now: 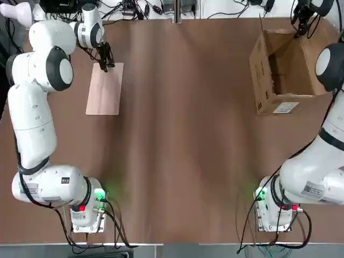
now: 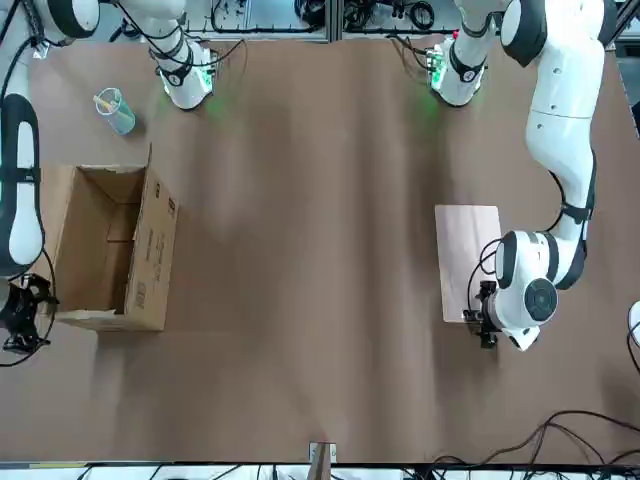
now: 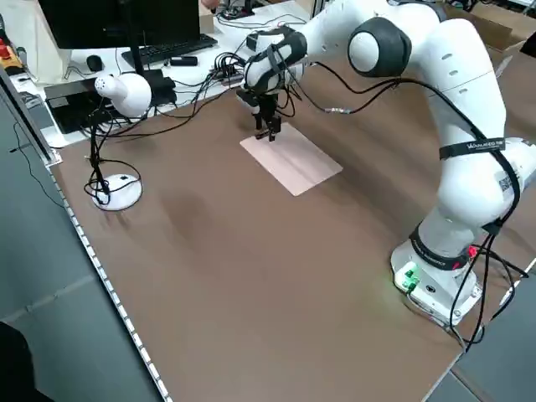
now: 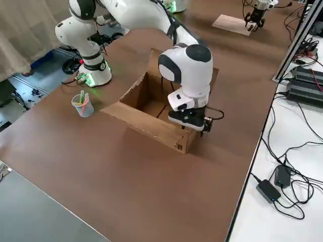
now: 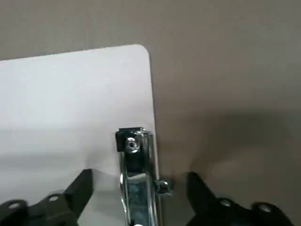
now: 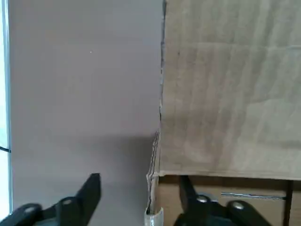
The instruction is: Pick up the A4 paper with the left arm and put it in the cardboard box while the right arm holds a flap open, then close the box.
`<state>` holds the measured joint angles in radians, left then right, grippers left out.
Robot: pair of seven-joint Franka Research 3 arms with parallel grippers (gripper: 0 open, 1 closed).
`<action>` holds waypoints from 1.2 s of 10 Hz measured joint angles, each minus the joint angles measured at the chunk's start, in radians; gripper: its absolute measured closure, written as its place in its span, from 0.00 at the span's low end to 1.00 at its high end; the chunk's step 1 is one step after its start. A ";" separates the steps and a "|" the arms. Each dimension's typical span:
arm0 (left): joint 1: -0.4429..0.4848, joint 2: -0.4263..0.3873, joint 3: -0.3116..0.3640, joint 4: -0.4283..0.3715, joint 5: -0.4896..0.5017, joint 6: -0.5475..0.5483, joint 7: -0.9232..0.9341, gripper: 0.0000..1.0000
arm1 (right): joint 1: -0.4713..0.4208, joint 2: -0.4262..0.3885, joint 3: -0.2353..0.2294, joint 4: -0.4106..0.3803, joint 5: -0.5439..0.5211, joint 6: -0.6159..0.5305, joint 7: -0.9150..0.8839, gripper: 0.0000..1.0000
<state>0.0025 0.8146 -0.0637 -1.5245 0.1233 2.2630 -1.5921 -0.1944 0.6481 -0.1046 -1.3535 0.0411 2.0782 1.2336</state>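
Nearest your arm bases the table (image 1: 183,161) lies bare but for a plastic cup; farther out, your left gripper (image 5: 138,197) stands spread astride the metal clip (image 5: 136,174) of the A4 paper (image 1: 104,88), which lies flat on the table, evidently lined up to pinch there. On the far right, the right gripper (image 6: 138,197) straddles a flap edge of the open cardboard box (image 1: 282,70), fingers apart, seemingly ready to hold it back

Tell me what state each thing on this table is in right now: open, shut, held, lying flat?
A4 paper: lying flat on the table, not lifted.
Metal clip: on the paper's edge, between the left gripper's fingers.
Left gripper: open, astride the clip.
Cardboard box: open, flaps up.
Right gripper: open, astride a flap's edge.
Plastic cup: upright, beside the box.
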 joint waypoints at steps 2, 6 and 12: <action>0.000 -0.002 -0.001 0.009 0.000 0.005 -0.001 0.48 | 0.000 0.009 0.000 0.000 0.000 0.004 0.000 0.46; 0.002 -0.009 -0.002 0.008 -0.001 0.011 -0.012 0.67 | -0.007 0.009 0.000 0.000 0.002 0.003 0.008 0.96; 0.010 -0.029 -0.001 0.014 -0.001 -0.002 -0.010 0.68 | 0.060 -0.017 0.017 0.025 0.002 -0.105 0.074 0.96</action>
<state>0.0125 0.7855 -0.0643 -1.5108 0.1227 2.2608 -1.6026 -0.1344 0.6306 -0.0881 -1.3288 0.0427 1.9731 1.3079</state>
